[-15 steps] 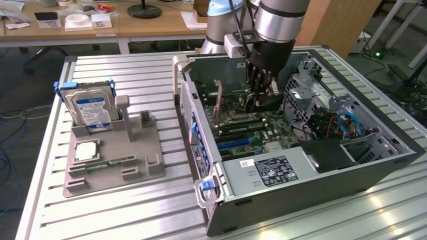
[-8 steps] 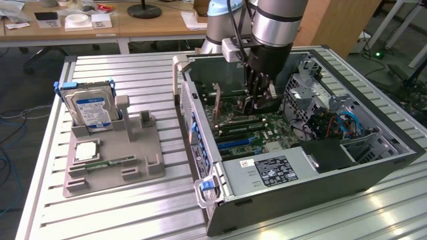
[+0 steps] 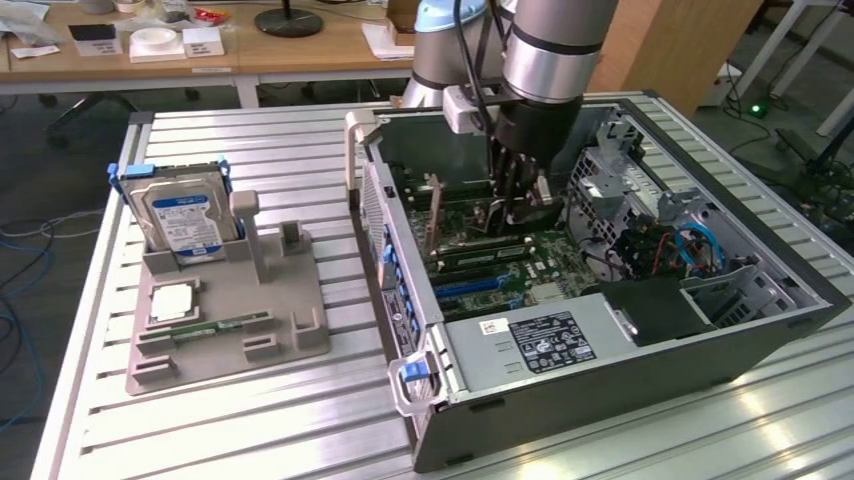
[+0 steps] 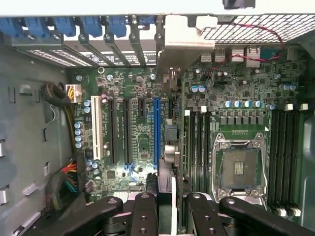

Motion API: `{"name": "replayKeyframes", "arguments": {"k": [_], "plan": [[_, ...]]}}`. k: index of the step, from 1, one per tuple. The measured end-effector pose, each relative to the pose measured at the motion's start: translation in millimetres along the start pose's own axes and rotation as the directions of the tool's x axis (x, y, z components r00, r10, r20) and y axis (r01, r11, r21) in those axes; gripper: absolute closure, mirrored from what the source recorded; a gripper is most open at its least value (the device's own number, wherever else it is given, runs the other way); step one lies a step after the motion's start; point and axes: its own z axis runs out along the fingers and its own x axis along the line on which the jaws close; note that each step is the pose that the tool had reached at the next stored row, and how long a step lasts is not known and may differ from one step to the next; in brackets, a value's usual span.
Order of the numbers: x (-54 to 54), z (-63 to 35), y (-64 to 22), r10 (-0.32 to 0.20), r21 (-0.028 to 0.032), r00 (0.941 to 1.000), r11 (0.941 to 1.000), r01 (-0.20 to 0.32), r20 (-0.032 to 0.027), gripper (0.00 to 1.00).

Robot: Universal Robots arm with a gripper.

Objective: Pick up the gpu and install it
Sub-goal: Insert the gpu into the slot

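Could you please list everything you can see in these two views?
table: one, silver slatted, under everything
computer case: one, black, open, at the exterior view's right
motherboard: one, green, inside the case
power supply: one, grey, in the case
parts holder: one, grey, at the exterior view's left
hard drive: one, silver with blue label, upright in the holder
memory stick: one, green, lying in the holder
gpu: one, dark with pale bracket, edge-on over the motherboard
robot arm: one, silver, reaching into the case
pincer: one, black, shut on the gpu
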Motion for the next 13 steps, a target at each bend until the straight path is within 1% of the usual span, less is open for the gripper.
{"name": "replayKeyframes", "arguments": {"k": [5, 11, 13], "plan": [[6.6, 2.4, 0.4, 0.0, -0.0001, 1.0, 1.0, 0.0, -0.0002, 0.73], [7.5, 9.1, 5.3, 0.0, 0.0, 1.0, 1.0, 0.0, -0.0001, 0.73], [8.0, 11.4, 5.8, 0.0, 0.0, 1.0, 1.0, 0.0, -0.0001, 0.73]]}}
